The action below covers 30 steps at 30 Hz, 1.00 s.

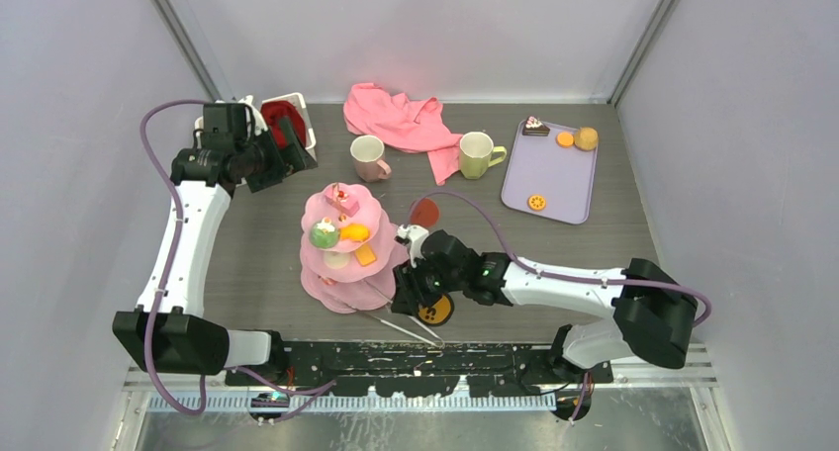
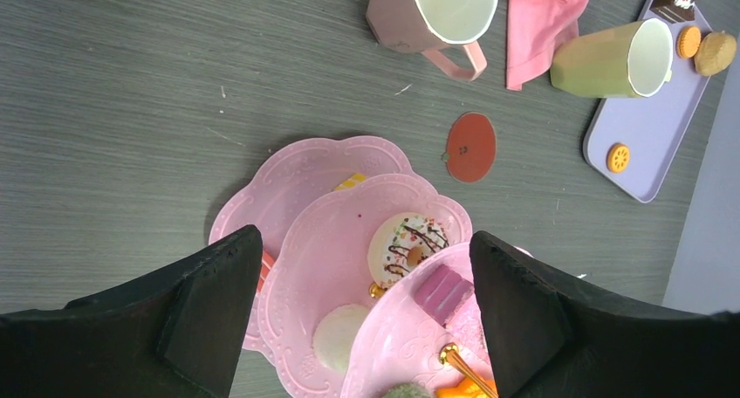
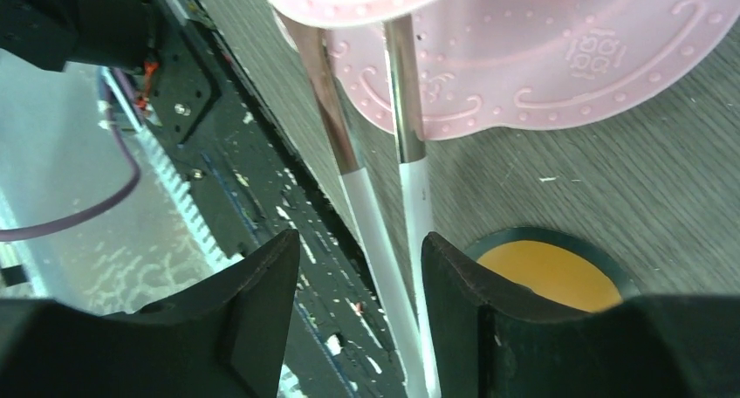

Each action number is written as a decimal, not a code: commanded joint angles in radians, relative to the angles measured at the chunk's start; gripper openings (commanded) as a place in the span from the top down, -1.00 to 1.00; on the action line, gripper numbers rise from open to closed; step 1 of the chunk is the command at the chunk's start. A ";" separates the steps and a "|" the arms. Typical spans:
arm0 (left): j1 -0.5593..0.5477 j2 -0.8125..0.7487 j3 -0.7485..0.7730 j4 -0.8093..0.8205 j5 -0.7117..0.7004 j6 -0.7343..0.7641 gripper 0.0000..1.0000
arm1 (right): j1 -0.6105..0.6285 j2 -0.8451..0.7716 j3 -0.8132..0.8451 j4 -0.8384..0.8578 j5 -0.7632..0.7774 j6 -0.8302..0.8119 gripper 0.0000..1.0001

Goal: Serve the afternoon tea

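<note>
Right tool straddles tongs; yellow coaster marked "?".

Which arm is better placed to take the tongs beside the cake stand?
Right. The right gripper is directly over the tongs, its jaws open on both sides of the handles. The left gripper is far off, at the back near the basket.

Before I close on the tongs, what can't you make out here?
- Tongs tips: right wrist view, hidden under the middle tier of the cake stand.
- Basket contents: top view, partly covered by the left gripper.
- Yellow treat on the bottom tier: left wrist view, mostly under the middle tier.
</note>
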<state>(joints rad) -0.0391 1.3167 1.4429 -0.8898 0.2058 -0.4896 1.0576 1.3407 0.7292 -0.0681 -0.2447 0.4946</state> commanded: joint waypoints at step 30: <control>0.003 -0.056 0.024 0.015 0.011 0.009 -0.76 | 0.105 0.020 0.000 -0.144 0.240 -0.214 0.99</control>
<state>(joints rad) -0.0391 1.2758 1.4429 -0.8948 0.2058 -0.4892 1.1610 1.4574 0.7231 -0.1642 -0.0452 0.3061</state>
